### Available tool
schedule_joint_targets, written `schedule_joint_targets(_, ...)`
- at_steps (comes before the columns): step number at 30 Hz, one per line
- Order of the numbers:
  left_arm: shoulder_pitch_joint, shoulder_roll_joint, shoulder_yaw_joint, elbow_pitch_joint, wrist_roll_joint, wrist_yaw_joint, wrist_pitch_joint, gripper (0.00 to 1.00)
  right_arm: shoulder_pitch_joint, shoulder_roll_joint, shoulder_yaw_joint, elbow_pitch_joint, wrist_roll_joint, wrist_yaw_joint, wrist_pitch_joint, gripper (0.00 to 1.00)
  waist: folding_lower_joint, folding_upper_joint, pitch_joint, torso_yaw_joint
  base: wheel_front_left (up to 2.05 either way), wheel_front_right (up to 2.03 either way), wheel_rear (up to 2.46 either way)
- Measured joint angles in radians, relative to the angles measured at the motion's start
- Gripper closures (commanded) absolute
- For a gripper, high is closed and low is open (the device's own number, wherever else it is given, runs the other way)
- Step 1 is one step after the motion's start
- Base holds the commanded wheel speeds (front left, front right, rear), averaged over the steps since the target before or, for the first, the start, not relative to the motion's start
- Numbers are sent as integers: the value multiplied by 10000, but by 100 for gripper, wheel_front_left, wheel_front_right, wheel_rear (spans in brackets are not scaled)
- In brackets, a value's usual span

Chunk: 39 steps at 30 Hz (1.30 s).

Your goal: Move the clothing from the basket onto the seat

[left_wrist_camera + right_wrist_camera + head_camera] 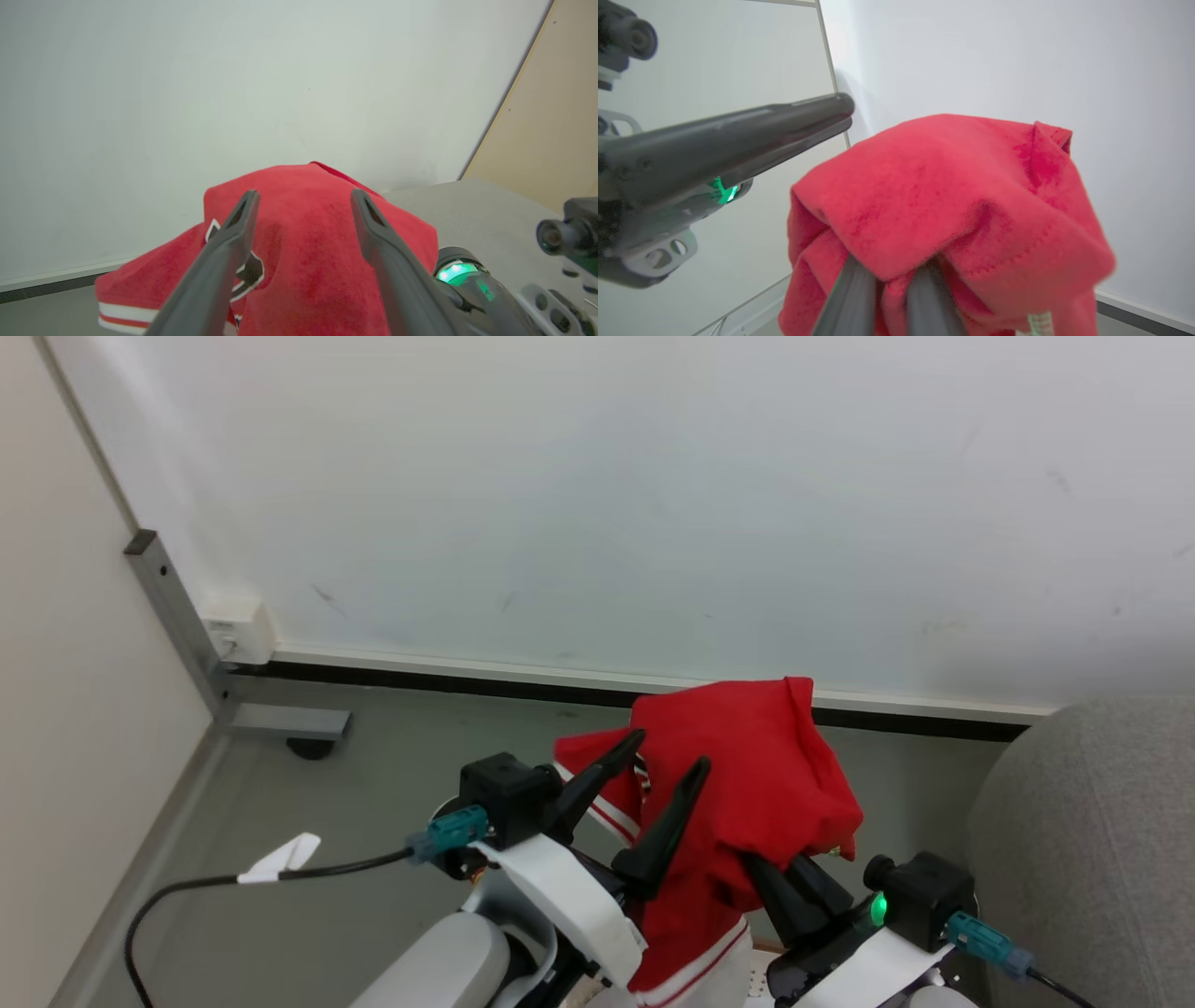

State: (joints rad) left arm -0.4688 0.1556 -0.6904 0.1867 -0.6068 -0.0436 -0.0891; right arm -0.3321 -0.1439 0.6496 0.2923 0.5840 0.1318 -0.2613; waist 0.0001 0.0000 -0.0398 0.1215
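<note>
Clothing [747, 756] is up in the air, bunched over the right gripper [792, 875], whose fingers pinch it narrow. The left gripper [672, 756] is spread wide alongside the cloth, clamping nothing. The seat [1092, 821] lies off to the right gripper's right, so the carry-over and release are not yet done.

the clothing [747, 775] hangs in the middle, draped over the tips of the right gripper [789, 877], whose two fingers lie close together under it with fabric pinched between. the left gripper [670, 749] stands at its left side (fingers spread, in front of the fabric). the seat [1092, 840] lies to the right, the left gripper's camera cable [187, 887] far left, the wall [653, 504] behind all.
</note>
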Motion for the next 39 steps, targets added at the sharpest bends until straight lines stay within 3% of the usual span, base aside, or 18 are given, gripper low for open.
schedule_joint_targets(8, 73, 249, -88, -364, 251, -148, -506, 0, 37, -125, -683, -125, -368, 0, 2, 100, 0, 0, 282, -1126, 0, 0, 0)
schedule_joint_targets(21, -48, 713, -140, -430, 721, -84, -899, 0, -48, -466, -1599, -573, -832, 0, 2, 100, 0, 0, 873, -3499, 0, 0, 0)
schedule_joint_targets(29, -191, 727, -238, -384, 884, -69, -1078, 0, 70, -497, -2197, -953, -1026, 0, 0, 100, -1, 0, 1225, -4860, 0, 0, 0)
schedule_joint_targets(39, -184, 821, -416, -318, 1051, -36, -1162, 0, 458, -568, -2771, -1321, -1197, 0, 0, 100, -1, 0, 1617, -5739, 0, 0, 0)
